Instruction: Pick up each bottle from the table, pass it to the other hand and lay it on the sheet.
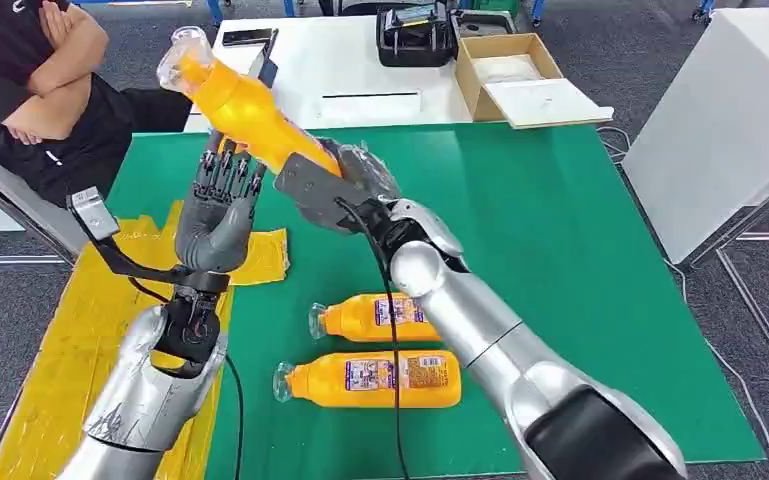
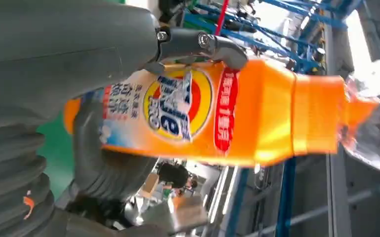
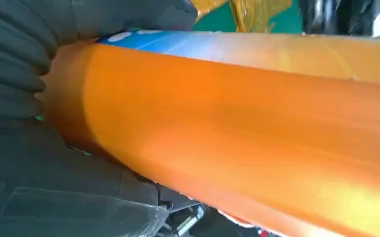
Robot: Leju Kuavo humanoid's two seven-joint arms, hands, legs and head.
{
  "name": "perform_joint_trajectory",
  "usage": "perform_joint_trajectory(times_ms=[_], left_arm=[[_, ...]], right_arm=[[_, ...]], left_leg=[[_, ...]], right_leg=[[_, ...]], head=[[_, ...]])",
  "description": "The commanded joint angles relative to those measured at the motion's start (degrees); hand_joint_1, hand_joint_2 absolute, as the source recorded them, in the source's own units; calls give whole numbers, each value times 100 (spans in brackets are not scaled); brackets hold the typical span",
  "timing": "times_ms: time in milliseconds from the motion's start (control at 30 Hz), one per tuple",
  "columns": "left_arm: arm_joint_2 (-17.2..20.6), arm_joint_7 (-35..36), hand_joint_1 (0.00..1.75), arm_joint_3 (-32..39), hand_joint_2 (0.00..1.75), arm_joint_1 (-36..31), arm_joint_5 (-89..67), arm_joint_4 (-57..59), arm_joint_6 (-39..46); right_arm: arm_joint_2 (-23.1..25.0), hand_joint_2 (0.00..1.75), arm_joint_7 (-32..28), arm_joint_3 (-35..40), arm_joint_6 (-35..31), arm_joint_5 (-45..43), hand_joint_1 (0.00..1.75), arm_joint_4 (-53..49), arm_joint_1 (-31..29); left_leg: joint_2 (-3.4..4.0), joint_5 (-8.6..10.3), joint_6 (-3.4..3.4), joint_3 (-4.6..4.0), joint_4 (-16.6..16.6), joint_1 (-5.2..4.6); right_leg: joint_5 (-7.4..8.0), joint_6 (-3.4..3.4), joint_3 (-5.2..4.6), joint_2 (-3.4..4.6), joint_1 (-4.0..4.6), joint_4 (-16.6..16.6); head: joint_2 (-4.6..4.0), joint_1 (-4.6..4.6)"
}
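My right hand (image 1: 335, 185) grips the base of an orange bottle (image 1: 245, 110) and holds it raised and tilted, its clear cap pointing up and to the far left. My left hand (image 1: 218, 210) stands upright against the bottle's middle with its fingers fairly straight. In the left wrist view the labelled bottle (image 2: 237, 113) lies between a dark finger (image 2: 197, 42) and the thumb (image 2: 113, 168). The right wrist view shows the bottle (image 3: 252, 123) close against my right hand (image 3: 29, 74). Two more orange bottles (image 1: 375, 317) (image 1: 370, 380) lie on the green table (image 1: 560, 220). The yellow sheet (image 1: 80, 340) lies at the left.
A person (image 1: 40, 80) sits with folded arms at the far left. Behind the green table stands a white table with a cardboard box (image 1: 510, 75) and a black device (image 1: 415, 35). A white cabinet (image 1: 730, 110) stands to the right.
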Motion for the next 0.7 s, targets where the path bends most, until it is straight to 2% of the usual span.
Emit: perform_joint_trajectory(times_ms=[33,133,167,267,333,533,700], left_arm=[[-111,29,0,143,175,-518,-21,860,-40],[-176,-44,0,194,175,-453,-134,697,58],[-187,-34,0,215,175,-410,-154,629,97],[-221,-34,0,338,175,-265,-286,425,289],[-222,-29,0,391,175,-224,-370,352,373],[-288,-150,0,558,175,-129,-942,95,844],[-295,-146,0,564,175,-116,-951,75,849]], right_arm=[[454,175,-60,1192,73,-4,175,408,353],[454,175,-24,1448,114,-128,175,306,508],[454,175,-11,1541,112,-194,175,290,546],[454,175,-15,1816,93,-391,175,281,668],[454,175,-15,1925,69,-389,175,289,728],[454,175,16,1857,6,-415,175,287,823],[454,175,19,1835,9,-415,175,305,808]], left_leg=[[0,-6,-12,21,0,2],[-12,-3,-11,13,0,0],[-30,-4,-15,23,-1,0],[-2,-8,-12,15,1,-2],[-13,-11,-15,21,2,-1],[-18,-7,-16,10,4,0],[-25,-6,-17,10,4,-1]], right_leg=[[-6,0,23,-14,4,-3],[-9,-1,13,-24,2,-2],[-16,1,29,-51,3,-4],[-9,3,16,-22,1,-4],[-15,3,28,-37,3,-4],[-13,-1,17,-39,3,-2],[-15,0,17,-47,1,0]], head=[[0,2],[0,-13],[0,-2],[0,-11],[0,-2],[0,-4],[0,-6]])
